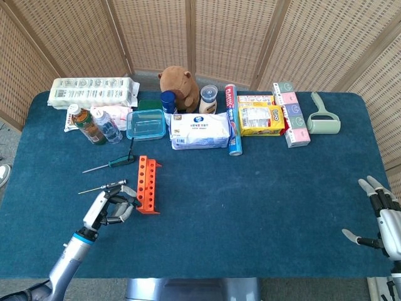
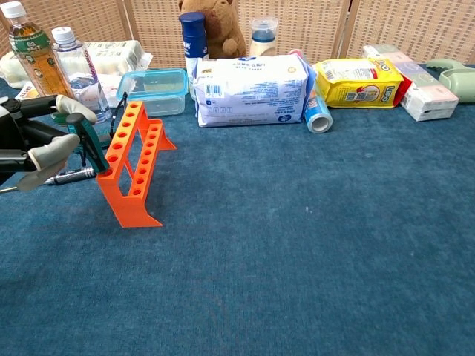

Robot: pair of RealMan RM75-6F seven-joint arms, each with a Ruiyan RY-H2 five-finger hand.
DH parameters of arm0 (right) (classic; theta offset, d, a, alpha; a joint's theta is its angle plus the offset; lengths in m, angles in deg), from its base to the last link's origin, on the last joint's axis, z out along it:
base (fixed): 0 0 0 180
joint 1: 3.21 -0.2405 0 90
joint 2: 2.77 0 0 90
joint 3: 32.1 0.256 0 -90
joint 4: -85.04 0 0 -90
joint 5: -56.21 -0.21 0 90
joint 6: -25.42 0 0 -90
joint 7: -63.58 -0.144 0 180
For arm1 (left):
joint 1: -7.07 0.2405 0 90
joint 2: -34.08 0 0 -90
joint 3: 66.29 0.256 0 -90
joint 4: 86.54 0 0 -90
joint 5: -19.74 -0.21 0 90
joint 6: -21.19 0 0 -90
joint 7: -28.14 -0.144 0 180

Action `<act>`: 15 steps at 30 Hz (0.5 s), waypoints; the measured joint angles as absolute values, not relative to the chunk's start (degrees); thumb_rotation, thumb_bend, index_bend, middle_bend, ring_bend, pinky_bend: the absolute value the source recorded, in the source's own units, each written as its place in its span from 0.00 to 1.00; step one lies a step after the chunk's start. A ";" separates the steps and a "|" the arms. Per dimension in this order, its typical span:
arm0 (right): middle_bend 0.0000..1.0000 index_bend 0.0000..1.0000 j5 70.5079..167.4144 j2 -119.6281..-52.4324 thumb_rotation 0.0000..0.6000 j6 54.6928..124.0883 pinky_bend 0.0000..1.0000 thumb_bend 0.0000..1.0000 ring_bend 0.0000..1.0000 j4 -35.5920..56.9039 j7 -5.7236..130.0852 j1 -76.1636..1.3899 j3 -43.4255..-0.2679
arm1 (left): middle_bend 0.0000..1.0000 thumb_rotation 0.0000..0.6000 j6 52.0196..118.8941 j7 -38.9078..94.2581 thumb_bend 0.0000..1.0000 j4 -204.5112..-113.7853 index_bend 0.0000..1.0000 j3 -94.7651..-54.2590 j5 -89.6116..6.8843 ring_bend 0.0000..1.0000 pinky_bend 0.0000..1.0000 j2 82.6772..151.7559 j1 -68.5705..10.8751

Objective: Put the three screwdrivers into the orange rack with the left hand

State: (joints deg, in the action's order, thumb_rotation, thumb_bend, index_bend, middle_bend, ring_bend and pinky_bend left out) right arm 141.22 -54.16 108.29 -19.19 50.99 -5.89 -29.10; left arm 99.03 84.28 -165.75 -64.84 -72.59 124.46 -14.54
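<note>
Near the table's front-left corner, the left hand (image 2: 37, 144) pinches a green-handled screwdriver (image 2: 89, 144), its tip at the near end of the orange rack (image 1: 148, 184). Two more screwdrivers (image 1: 110, 163) lie left of the rack. The right hand (image 1: 381, 216) rests released at the right edge.

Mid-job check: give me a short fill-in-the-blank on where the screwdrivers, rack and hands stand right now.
1. The left hand holds a green-handled screwdriver at the ____ rack.
2. The black-handled screwdriver lies on the ____.
3. The right hand holds ____.
4. The clear container has a ____ lid.

Missing words: orange; table; nothing; blue
</note>
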 measured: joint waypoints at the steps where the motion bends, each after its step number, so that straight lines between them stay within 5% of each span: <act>1: 0.01 0.00 141.22 -54.15 1.00 108.27 0.00 0.00 0.00 -19.18 50.92 -5.89 -29.10 | 0.89 1.00 98.96 84.20 0.45 -165.76 0.45 -64.87 -72.56 0.79 0.89 124.45 -14.56; 15: 0.01 0.00 141.29 -54.05 1.00 108.03 0.00 0.00 0.00 -19.36 50.70 -6.00 -29.16 | 0.89 1.00 98.93 83.24 0.31 -165.87 0.45 -64.90 -72.82 0.79 0.89 124.50 -14.58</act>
